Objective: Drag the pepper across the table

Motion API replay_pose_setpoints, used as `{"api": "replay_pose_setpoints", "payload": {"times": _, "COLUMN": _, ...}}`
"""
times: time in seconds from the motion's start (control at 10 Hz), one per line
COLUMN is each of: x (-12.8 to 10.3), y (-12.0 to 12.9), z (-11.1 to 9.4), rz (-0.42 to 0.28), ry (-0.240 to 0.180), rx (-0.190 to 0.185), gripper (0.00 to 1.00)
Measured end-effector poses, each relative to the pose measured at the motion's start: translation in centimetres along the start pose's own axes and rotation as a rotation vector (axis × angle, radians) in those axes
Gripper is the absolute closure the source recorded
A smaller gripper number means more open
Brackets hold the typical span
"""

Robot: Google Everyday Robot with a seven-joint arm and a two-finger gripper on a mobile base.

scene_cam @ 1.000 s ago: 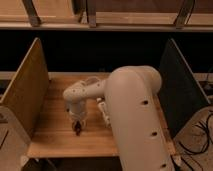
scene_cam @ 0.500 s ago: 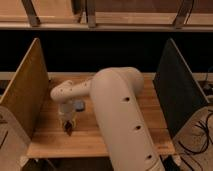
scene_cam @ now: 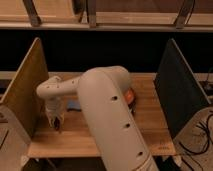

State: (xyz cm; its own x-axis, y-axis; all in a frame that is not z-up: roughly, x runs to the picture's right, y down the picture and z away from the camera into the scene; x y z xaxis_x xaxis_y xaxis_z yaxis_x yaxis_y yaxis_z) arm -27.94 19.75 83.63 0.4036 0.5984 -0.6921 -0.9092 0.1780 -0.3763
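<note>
Tool [scene_cam: 58, 123] low over the table [scene_cam: 145, 125] beside one left side board [scene_cam: 22, 95], one pepper [scene_cam: 59, 128] beneath it; grip is closed

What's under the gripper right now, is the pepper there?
The gripper is low over the table near its left panel. A small dark reddish shape at its tip may be the pepper; the gripper covers the rest.

We see a dark gap behind the bench, a pale shelf rail [scene_cam: 125, 25] running overhead, slanted metal brackets [scene_cam: 31, 12] above it, cables [scene_cam: 204, 131] on the floor, dim warm light, gripper [scene_cam: 58, 123] low at left
</note>
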Motion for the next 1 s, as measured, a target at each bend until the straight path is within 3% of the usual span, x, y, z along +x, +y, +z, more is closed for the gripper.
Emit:
{"api": "replay_pose_setpoints", "payload": {"times": 0.5, "x": -0.05, "y": -0.38, "z": -0.08, "rz": 0.006, "ry": -0.001, "rx": 0.001, "gripper": 0.49}}
{"api": "replay_pose_setpoints", "payload": {"times": 0.6, "x": -0.05, "y": -0.42, "z": -0.08, "rz": 0.006, "ry": -0.001, "rx": 0.001, "gripper": 0.44}}
{"api": "replay_pose_setpoints", "payload": {"times": 0.8, "x": -0.10, "y": -0.35, "z": -0.18, "rz": 0.006, "ry": -0.004, "rx": 0.000, "gripper": 0.25}}
{"api": "replay_pose_setpoints", "payload": {"times": 1.0, "x": -0.09, "y": -0.37, "z": -0.17, "rz": 0.006, "ry": -0.003, "rx": 0.000, "gripper": 0.20}}
